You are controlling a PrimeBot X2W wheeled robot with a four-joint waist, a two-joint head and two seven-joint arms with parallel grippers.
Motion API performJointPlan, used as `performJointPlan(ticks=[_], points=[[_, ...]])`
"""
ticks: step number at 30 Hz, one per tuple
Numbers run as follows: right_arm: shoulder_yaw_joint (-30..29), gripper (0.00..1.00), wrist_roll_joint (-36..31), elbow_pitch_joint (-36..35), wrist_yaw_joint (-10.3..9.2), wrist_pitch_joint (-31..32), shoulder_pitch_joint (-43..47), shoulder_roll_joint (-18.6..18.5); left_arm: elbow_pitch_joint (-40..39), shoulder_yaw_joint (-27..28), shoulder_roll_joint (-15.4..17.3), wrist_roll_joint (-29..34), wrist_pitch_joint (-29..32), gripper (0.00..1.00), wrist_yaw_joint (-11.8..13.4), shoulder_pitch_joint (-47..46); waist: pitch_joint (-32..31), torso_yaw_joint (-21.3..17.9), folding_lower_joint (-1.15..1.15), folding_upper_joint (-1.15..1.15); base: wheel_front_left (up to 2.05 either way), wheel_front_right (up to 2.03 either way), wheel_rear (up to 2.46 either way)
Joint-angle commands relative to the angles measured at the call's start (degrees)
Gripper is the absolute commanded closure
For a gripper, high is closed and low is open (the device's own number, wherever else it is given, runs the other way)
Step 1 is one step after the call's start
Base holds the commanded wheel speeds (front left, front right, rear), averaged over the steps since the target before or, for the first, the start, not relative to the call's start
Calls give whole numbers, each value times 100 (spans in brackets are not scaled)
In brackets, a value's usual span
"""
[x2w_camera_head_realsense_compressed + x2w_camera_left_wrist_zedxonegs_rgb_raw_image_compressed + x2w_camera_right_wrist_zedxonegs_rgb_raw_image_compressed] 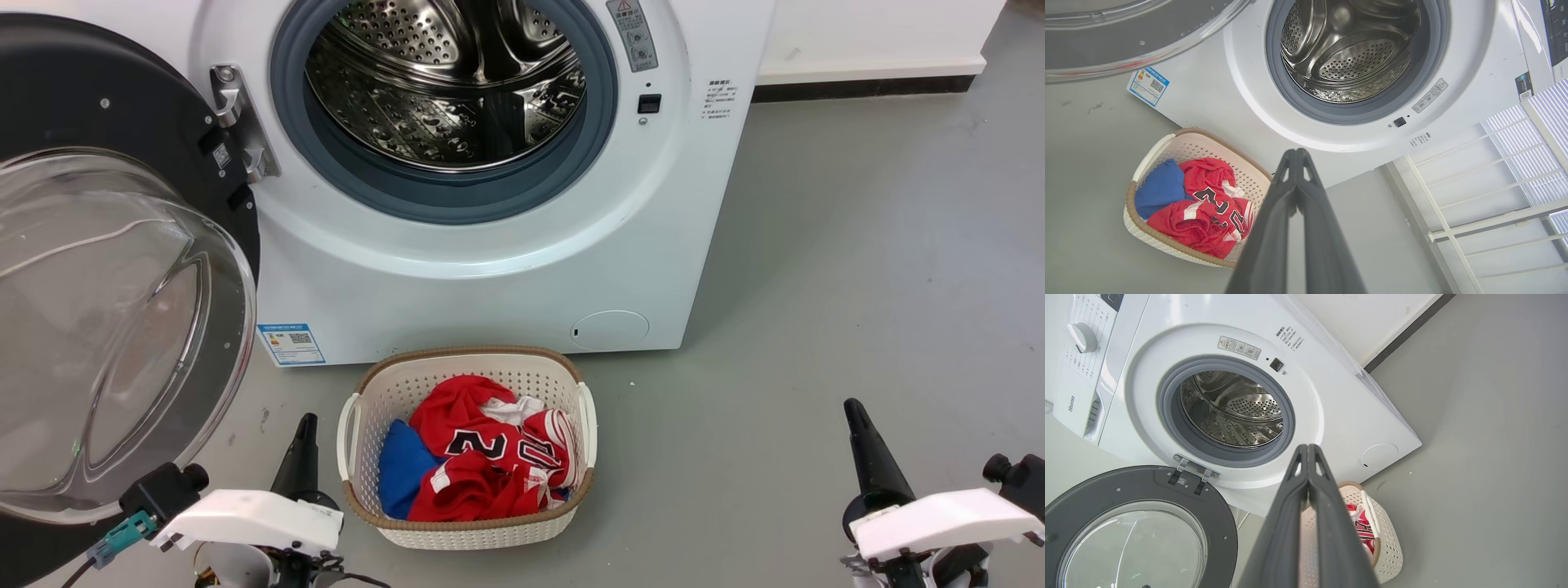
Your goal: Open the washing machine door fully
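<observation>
The white washing machine stands ahead with its steel drum exposed inside the grey gasket. Its door, black-rimmed with a bulging clear glass bowl, is swung wide out to the left on a silver hinge; the same door lies at the lower left of the right wrist view. My left gripper is shut, low on the floor side just right of the door's lower edge, holding nothing. My right gripper is shut and empty, far right, well apart from the machine. Both show closed fingertips in their wrist views.
A white laundry basket with red and blue clothes sits on the grey floor just before the machine, between my arms. Open floor stretches to the right. A white wall with a dark skirting runs behind. A white rack stands beside the machine.
</observation>
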Motion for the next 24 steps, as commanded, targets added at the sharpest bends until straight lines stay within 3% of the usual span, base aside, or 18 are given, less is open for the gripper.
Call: performJointPlan(ticks=[1,24], points=[[-27,100,184,-46,1,34,-170,4,-68,59,3,-160,45,100,-50,-123,-2,6,0,0,0,0,0],[-171,100,1606,81,1,283,-284,37,-94,401,-142,-1372,409,100,-261,-150,-27,99,0,0,0,0,0]])
